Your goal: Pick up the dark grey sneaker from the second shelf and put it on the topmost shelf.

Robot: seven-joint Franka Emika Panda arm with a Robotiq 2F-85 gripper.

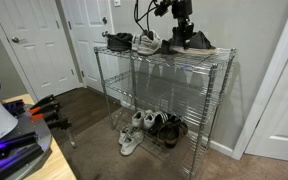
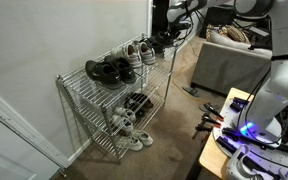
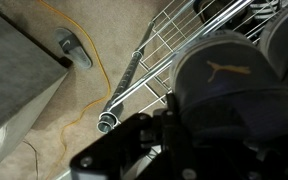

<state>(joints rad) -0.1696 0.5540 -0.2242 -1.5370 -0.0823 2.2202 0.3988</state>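
The dark grey sneaker lies at the end of the topmost shelf of the chrome rack, also seen in an exterior view. My gripper is right over it. In the wrist view the sneaker's heel fills the right side and sits against my dark fingers, which look shut on it. The second shelf below shows nothing on it.
A white-and-grey sneaker and a dark shoe share the top tier. Several shoes sit on the bottom tier. White doors stand behind the rack. A grey sofa stands near the rack's end, and a yellow cable lies on the carpet.
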